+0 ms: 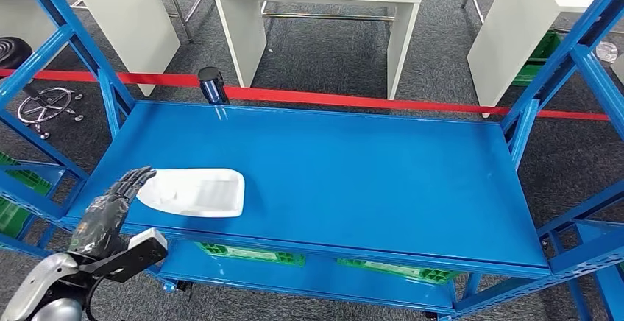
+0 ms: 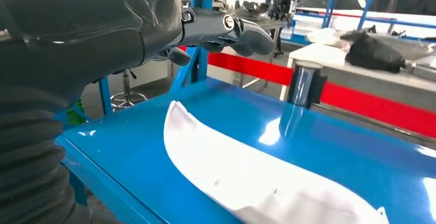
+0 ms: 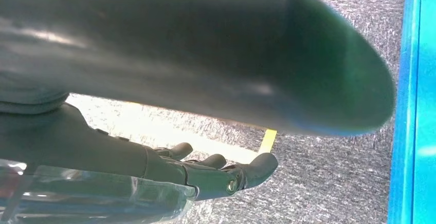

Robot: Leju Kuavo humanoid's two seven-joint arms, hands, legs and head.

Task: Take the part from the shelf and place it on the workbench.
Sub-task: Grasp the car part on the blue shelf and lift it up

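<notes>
With your left hand (image 1: 110, 207) open, fingers (image 2: 241, 29) spread just above the white part (image 1: 197, 192) at the blue shelf (image 1: 368, 174)'s front-left, lower squarely over its near edge before closing; your right hand (image 3: 216, 175) hangs empty, fingers loosely extended.

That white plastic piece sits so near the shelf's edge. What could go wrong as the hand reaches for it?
The shallow white plastic part lies flat near the front edge of the glossy blue metal shelf. The left hand, open beside its end, may push it sliding instead of gripping it. Nudged forward, it might slip off the edge.
</notes>
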